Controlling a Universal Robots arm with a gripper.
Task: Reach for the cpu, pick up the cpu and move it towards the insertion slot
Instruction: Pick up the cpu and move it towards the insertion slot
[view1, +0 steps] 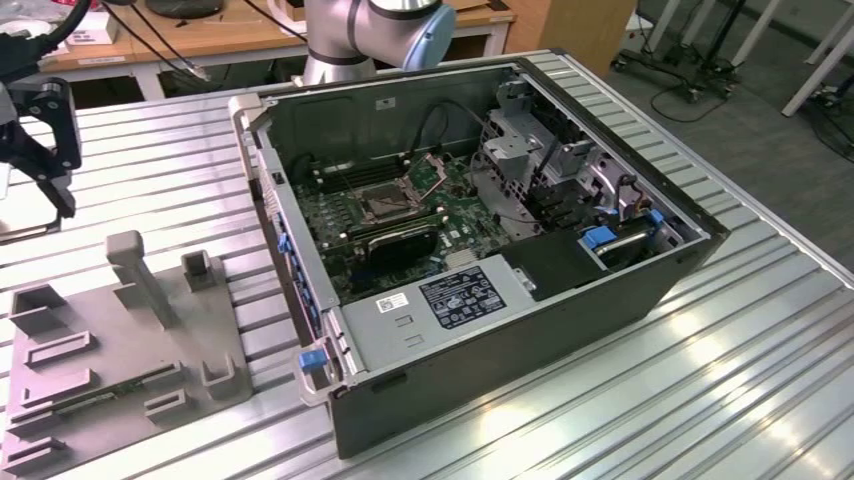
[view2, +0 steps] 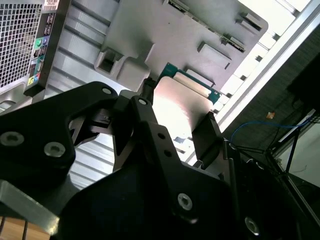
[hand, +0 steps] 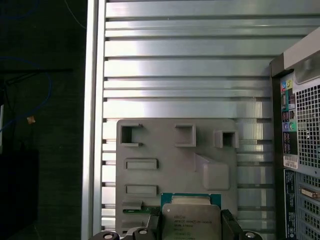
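Exterior view: you see the gripper (view1: 54, 185) hanging above the table (view1: 747, 360) at this view's left, well apart from the open computer case (view1: 507, 300); the insertion slot (view1: 378, 203) sits on the board inside; the grey tray (view1: 120, 340) lies below the gripper.
Second wrist view: your fingers (view2: 207, 132) flank the cpu (view2: 177, 107), which looks lifted off the tray (view2: 165, 35).
First wrist view: the cpu (hand: 190, 220) sits between the fingers (hand: 229, 222), apparently gripped, over the tray (hand: 165, 155).
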